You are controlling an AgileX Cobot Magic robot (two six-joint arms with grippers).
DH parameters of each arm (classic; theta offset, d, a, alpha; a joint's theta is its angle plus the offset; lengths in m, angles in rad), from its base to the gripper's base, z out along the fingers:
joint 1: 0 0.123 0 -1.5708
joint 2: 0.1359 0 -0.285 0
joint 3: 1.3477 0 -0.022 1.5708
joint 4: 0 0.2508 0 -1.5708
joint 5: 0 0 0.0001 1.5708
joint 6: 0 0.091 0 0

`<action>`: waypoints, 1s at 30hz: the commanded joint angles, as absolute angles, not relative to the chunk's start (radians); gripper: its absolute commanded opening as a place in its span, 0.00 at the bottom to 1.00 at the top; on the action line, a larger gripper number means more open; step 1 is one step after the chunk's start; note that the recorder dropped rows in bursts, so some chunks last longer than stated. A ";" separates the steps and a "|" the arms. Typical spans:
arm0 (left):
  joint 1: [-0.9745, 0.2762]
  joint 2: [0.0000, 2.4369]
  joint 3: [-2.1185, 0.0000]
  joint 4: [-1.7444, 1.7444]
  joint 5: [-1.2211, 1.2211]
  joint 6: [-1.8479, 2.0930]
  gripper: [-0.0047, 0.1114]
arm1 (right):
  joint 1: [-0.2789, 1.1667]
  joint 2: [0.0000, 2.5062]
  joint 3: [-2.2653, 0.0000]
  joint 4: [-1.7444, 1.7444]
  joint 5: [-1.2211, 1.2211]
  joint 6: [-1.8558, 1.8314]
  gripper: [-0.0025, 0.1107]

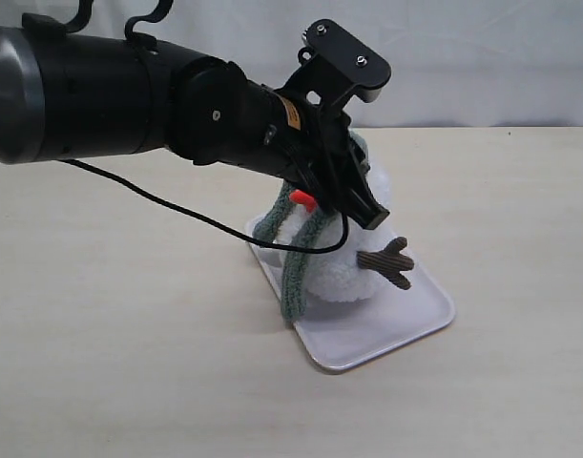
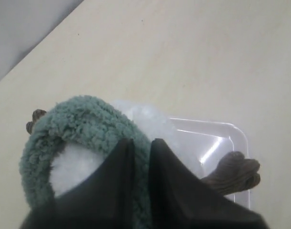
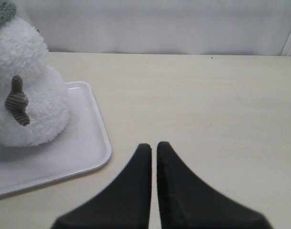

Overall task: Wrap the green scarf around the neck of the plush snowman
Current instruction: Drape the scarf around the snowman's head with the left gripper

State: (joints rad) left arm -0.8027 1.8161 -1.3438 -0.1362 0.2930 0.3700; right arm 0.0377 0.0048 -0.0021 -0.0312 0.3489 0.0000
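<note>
The plush snowman [image 1: 343, 272] stands on a white tray [image 1: 406, 324], orange nose [image 1: 303, 198] facing left. The green scarf [image 1: 293, 277] loops round its neck, and one end hangs down its front to the tray. My left gripper [image 1: 367, 215] reaches over the head from the left. In the left wrist view my left gripper [image 2: 141, 143] has its jaws pinched on the green scarf [image 2: 83, 119] where it curves over the white plush [image 2: 74, 164]. My right gripper [image 3: 151, 145] is shut and holds nothing, well above the bare table beside the tray [image 3: 88, 143] and apart from the snowman [image 3: 31, 95].
A brown twig arm [image 1: 391, 260] sticks out from the snowman's right side. The left arm's black cable [image 1: 176, 205] sags below the arm toward the toy. A pale wall closes off the far edge of the light wooden table [image 1: 100, 334].
</note>
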 commanded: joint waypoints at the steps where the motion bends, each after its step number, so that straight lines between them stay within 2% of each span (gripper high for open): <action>1: -0.804 1.817 -1.351 -0.143 0.218 0.370 0.04 | 0.036 0.000 0.000 -0.029 0.345 0.000 0.06; 8: -0.804 1.817 -1.351 -0.167 0.146 0.363 0.04 | 0.036 0.000 0.000 -0.029 0.345 0.000 0.06; 13: -0.804 1.817 -1.351 -0.174 0.213 0.363 0.05 | 0.036 0.000 0.000 -0.029 0.345 0.000 0.06; 15: -0.804 1.813 -1.351 -0.164 0.246 0.365 0.11 | 0.036 0.000 0.000 -0.029 0.345 0.000 0.06; 22: -0.804 1.751 -1.351 -0.119 0.342 0.365 0.43 | 0.036 0.000 0.000 -0.029 0.345 0.000 0.06; 25: -0.804 1.737 -1.351 -0.114 0.412 0.365 0.48 | 0.036 0.000 0.000 -0.029 0.345 0.000 0.06; 30: -0.804 1.746 -1.351 -0.079 0.528 0.373 0.48 | 0.036 0.000 0.000 -0.029 0.345 0.000 0.06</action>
State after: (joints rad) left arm -0.8027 1.7439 -1.3438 -0.1019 0.4772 0.3702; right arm 0.0377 0.0048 -0.0021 -0.0312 0.3489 0.0000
